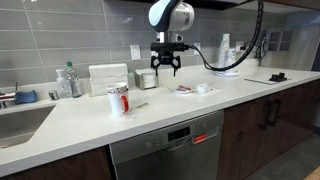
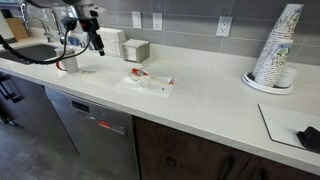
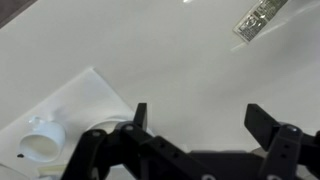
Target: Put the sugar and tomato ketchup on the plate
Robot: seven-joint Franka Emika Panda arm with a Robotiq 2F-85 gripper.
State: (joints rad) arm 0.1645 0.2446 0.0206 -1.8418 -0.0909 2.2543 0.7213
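Observation:
My gripper [image 1: 166, 66] is open and empty, hanging above the white counter; it also shows in an exterior view [image 2: 97, 43] and in the wrist view [image 3: 198, 120]. A flat white sheet [image 3: 85, 100] lies on the counter. On it sit a reddish ketchup sachet [image 2: 137, 74] and a small round white dish [image 3: 42, 142] that looks like the plate [image 1: 204, 88]. A pale sugar sachet [image 3: 257, 22] lies on the bare counter, apart from the sheet, next to the white cup with a red handle [image 1: 118, 98].
A white box-shaped container [image 1: 108, 78], a clear bottle [image 1: 68, 80] and a sink [image 1: 20, 120] stand near the cup. A small box [image 1: 147, 78] stands by the wall. A stack of paper cups [image 2: 277, 50] and a dark item [image 2: 308, 138] sit at the counter's far end.

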